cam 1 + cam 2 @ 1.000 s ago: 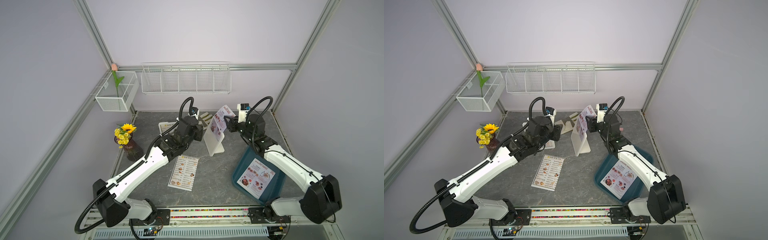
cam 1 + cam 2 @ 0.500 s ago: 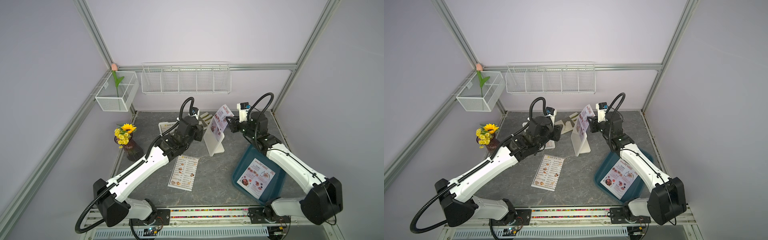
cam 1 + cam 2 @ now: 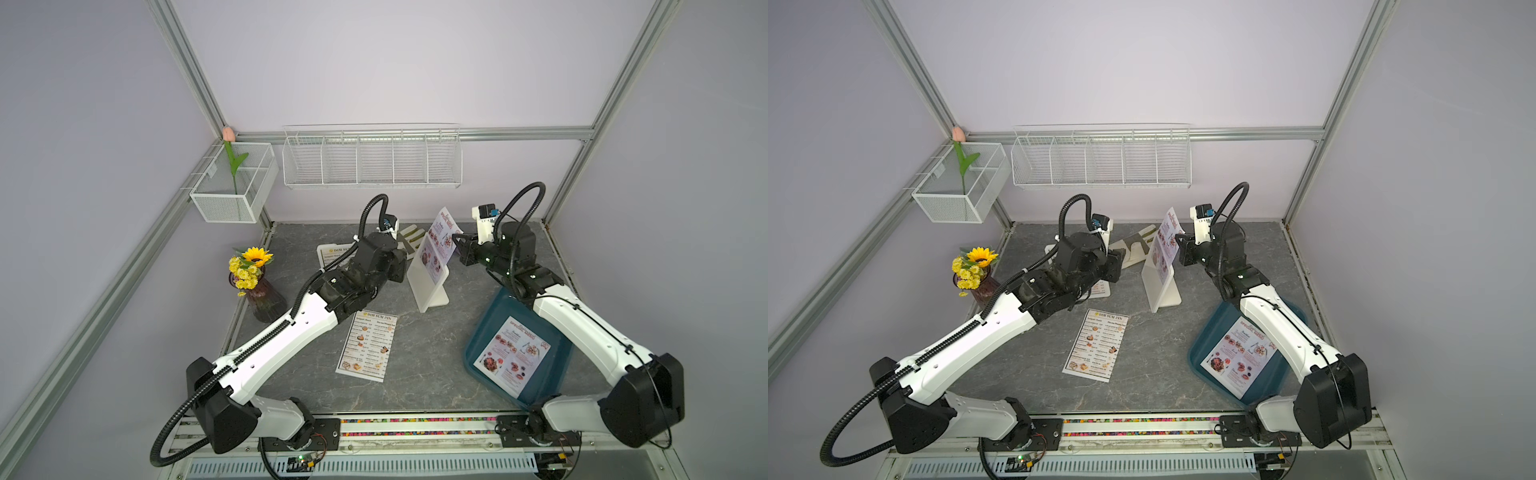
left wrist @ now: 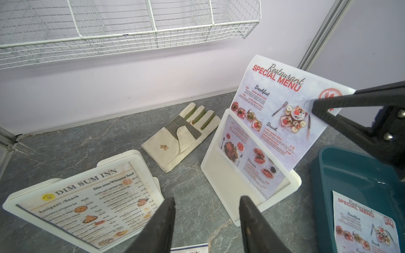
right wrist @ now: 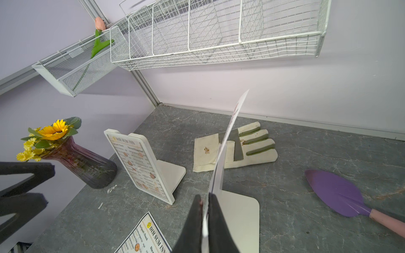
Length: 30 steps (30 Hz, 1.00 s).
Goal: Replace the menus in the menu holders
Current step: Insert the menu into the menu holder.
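- Closing is the one change. The right tool (image 5: 205,197), whose jaws stood apart beside the sheet a second ago, now pinches the SPECIAL MENU sheet (image 4: 282,105) by its right edge, near the round red mark. Neither arm has otherwise shifted much.
- An edge grip keeps the jaws clear of the frame. I judge it is meant to steer the paper along the slot.
- That sheet sits partly inside the middle holder (image 4: 219,175), at the far middle of the bench (image 3: 415,374). Its lower part is behind the clear front and its headed end sticks out above.
- Its long axis runs upward, skewed against the frame, with the heading leaning to the far right. The printed face looks left.
- It looks like an insertion not yet finished, since the sheet is neither square nor fully seated.
- The left tool (image 4: 207,200) hangs with its jaws partly apart and nothing between them, over the bench between the two holders. It seems placed to steady the frame if needed.
- Left of it, the left holder (image 4: 13,203) has a DIM SUM INN sheet inside.
- Further out, a loose DIM SUM INN sheet (image 3: 368,347) lies flat on the near bench, long axis running near to far.
- Another SPECIAL MENU sheet waits in the teal tray (image 3: 552,374) at near right.
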Tool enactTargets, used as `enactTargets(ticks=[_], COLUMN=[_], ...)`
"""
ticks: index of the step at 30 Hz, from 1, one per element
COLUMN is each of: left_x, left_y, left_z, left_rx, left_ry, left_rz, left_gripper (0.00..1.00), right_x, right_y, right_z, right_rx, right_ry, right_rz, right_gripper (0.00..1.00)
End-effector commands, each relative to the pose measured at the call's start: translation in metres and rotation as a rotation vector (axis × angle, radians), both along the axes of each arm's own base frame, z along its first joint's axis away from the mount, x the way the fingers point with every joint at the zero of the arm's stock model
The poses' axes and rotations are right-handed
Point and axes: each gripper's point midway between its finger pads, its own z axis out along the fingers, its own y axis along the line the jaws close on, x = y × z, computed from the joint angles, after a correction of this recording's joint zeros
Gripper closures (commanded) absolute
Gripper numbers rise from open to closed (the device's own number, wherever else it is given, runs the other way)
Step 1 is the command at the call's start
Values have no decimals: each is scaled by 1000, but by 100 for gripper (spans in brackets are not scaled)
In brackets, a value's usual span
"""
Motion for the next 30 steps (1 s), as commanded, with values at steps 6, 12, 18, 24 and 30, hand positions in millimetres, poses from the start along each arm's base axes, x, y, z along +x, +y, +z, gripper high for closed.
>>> enactTargets(ticks=[6,12,18,24,30], left_x=[-1,-2,-4,-5,-5], left_y=[1,1,2,4,4], left_z=[12,11,13,14,15], left_rx=[-35,-41,-51,-58,-61], left_ry=[-19,-13,-15,-19,-20], left_rz=[8,7,3,4,6], left_gripper=[50,50,50,50,50], right_x=[-21,-36,-42,-31,-20], right_y=[12,26,25,12,13], right_z=[-16,-35,-39,-25,-24], right_rx=[26,5,-39,-75,-80], right_ry=[59,103,117,85,85], right_rz=[67,121,119,65,55], right_gripper=[87,85,81,73,74])
